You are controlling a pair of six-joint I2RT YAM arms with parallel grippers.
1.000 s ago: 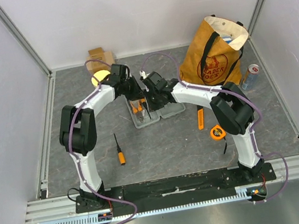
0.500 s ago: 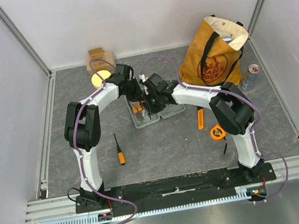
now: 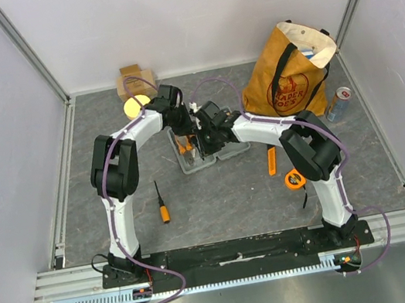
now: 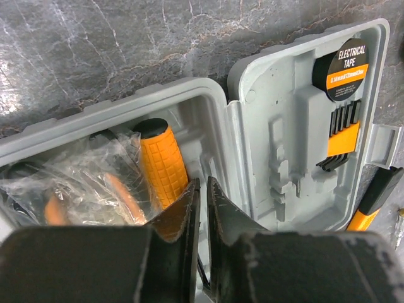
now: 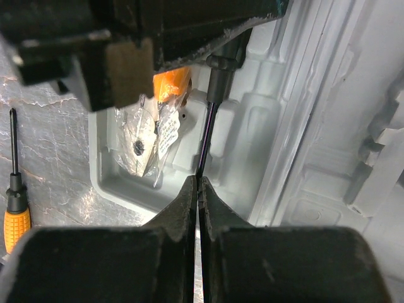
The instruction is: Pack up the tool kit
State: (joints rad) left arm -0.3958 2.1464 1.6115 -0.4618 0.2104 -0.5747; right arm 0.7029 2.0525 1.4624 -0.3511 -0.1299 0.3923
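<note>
At mid-table, over the open case (image 3: 189, 166), the right claw (image 5: 197, 188) is pinched tight on a thin dark shaft (image 5: 206, 136). The left claw (image 4: 201, 205) stands a slit apart, that shaft seemingly in its gap. Only the left wrist view shows the tape roll (image 4: 344, 66) in the lid. Only the top view shows the case's long axis lying left-right.

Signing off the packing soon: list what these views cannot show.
Top view: case interior, mostly covered by the arms.
Left wrist: whether the left pincer grips anything; its fingers cover the lower end of the orange handle.
Left wrist: contents of the plastic bag, blurred by wrinkles.
Right wrist: which tool the shaft in the right pincer belongs to; the left pincer's body covers its upper end.
</note>
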